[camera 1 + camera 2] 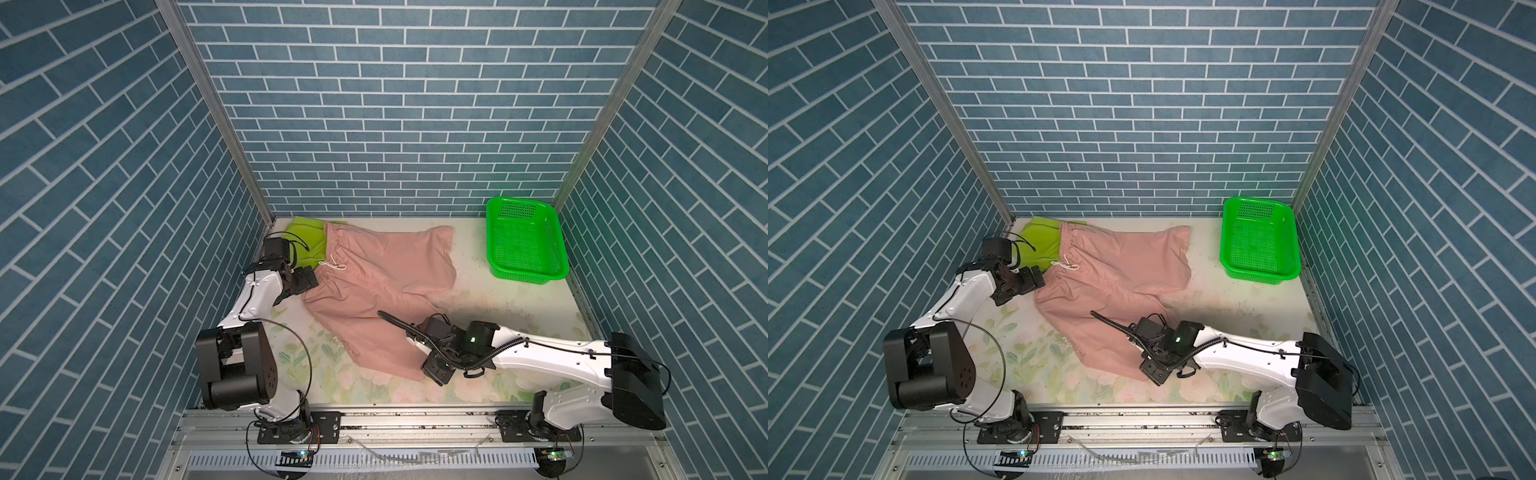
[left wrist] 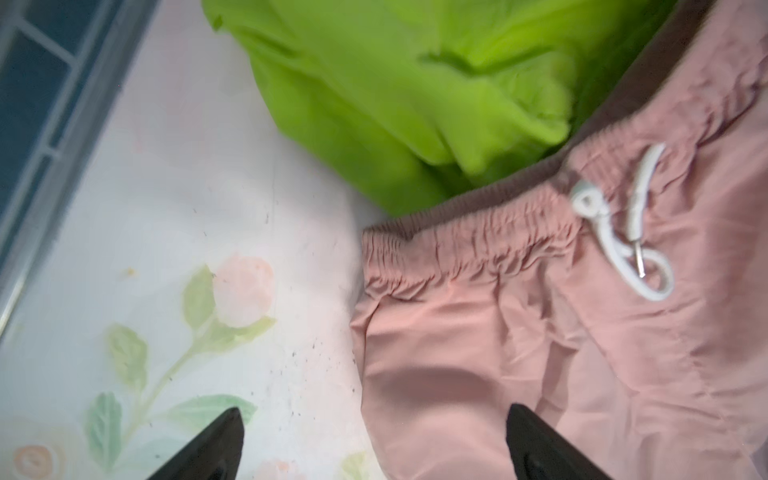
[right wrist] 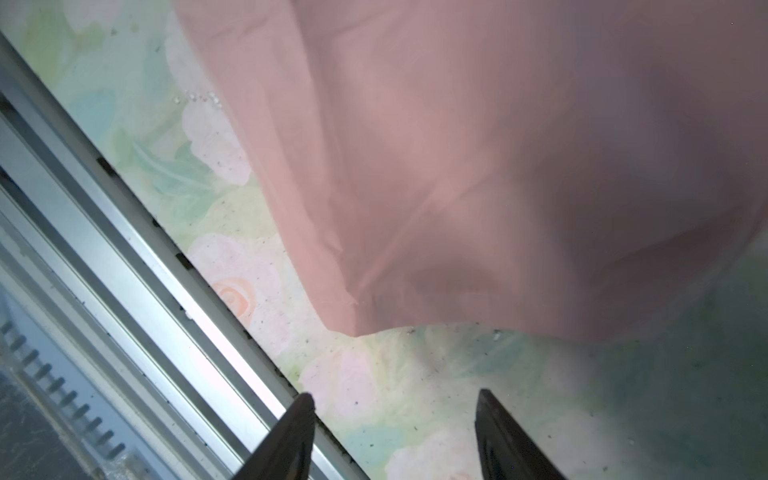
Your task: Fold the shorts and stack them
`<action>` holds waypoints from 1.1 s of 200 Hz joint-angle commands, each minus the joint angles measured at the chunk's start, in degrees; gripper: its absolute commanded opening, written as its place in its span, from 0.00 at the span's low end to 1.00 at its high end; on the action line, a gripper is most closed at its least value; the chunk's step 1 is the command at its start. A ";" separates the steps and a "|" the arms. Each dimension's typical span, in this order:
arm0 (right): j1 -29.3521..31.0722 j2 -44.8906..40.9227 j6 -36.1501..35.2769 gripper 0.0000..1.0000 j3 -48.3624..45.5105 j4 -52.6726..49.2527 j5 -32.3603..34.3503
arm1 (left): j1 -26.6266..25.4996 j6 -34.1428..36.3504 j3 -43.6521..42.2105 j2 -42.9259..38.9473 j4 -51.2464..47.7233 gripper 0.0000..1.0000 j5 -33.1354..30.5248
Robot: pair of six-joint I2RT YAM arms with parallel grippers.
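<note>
A: Where do the two pairs of shorts lie?

B: The dusty-pink soft fabric shorts [image 1: 374,282] with the gathered elastic waistband are spread open across the middle of the floral-printed table [image 1: 299,365]. The waistband points to the far left corner. One leg reaches toward the far right and the other toward the near edge.

A: And the other pair?

B: The lime-green fabric shorts [image 1: 309,241] sit bunched in the far left corner, and the pink waistband lies over their edge. A white drawstring [image 2: 615,232] is looped on that waistband.

A: What of the left gripper [image 2: 374,411]?

B: Its jaws stand wide apart and hold nothing. It is at the near end of the pink waistband. One black finger [image 2: 536,449] is over the pink cloth and the other is over bare table. Whether either one touches cannot be told.

A: And the right gripper [image 3: 395,395]?

B: Its jaws are apart too, with nothing between them. It is low over the table at the hem of the near pink leg. The hem corner lies just ahead of the fingertips, apart from them.

A: Anything else on the table?

B: A bright green perforated plastic basket [image 1: 523,245] stands in the far right corner, well apart from both pairs.
</note>
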 commanded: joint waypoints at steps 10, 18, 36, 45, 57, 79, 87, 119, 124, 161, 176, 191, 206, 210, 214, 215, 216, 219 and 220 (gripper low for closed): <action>3.03 5.10 -3.96 0.63 0.58 6.16 2.75 | 0.92 -3.15 -4.36 0.29 5.88 1.00 5.81; 3.56 6.69 -4.48 0.63 0.94 6.80 3.32 | 0.92 -3.29 -4.76 0.64 6.38 1.00 6.06; 4.16 9.29 -5.49 0.63 1.47 8.95 2.81 | 0.88 -3.33 -5.23 1.05 7.95 1.00 6.31; 4.32 10.35 -5.84 0.63 1.48 10.50 2.14 | 0.92 -3.15 -4.95 1.24 7.95 1.00 5.62; 4.52 11.73 -6.28 0.63 1.79 11.48 2.12 | 0.84 -2.34 -4.46 1.82 7.81 1.00 4.53; 4.52 14.14 -7.07 0.56 2.35 12.77 4.27 | 0.83 -1.15 -3.92 3.01 7.94 1.00 3.73; 4.47 14.85 -7.16 0.46 2.71 12.66 4.95 | 0.83 -0.89 -3.91 3.46 8.19 0.99 3.46; 3.70 13.69 -8.05 0.00 3.74 11.01 0.49 | 0.83 0.16 -3.03 4.89 8.83 0.77 3.93; 3.16 12.92 -8.06 0.00 3.79 10.56 -1.65 | 0.83 0.42 -2.60 5.07 8.57 0.72 3.98; -5.77 4.04 -5.96 0.00 1.98 9.27 -24.26 | 0.83 0.85 -0.54 6.02 7.73 0.30 3.27; -9.91 1.29 -4.55 0.00 1.32 9.91 -33.40 | 0.83 1.38 0.21 6.69 7.29 0.17 3.27; -13.10 1.03 -4.31 0.00 1.62 9.35 -41.10 | 0.83 1.56 0.78 7.28 6.77 0.08 3.44; -15.61 2.43 -3.71 0.00 1.92 9.12 -49.08 | 0.83 1.48 0.91 7.32 6.86 0.05 3.93; -16.03 2.79 -3.52 0.00 1.91 9.27 -50.63 | 0.75 1.45 0.97 7.39 6.84 0.05 4.11; -16.51 3.18 -3.42 0.00 1.90 9.43 -52.64 | 0.74 1.58 1.08 7.47 6.69 0.05 4.27; -16.59 3.26 -3.41 0.00 1.91 9.46 -53.03 | 0.74 1.59 1.14 7.48 6.64 0.05 4.30; -16.67 3.35 -3.41 0.00 1.96 9.47 -53.40 | 0.74 1.59 1.16 7.43 6.61 0.05 4.31; -16.93 3.68 -3.41 0.00 1.88 9.36 -54.38 | 0.74 1.62 1.30 7.46 6.51 0.05 4.29; -17.02 3.73 -3.36 0.00 1.90 9.37 -54.60 | 0.74 1.61 1.33 7.47 6.41 0.05 4.27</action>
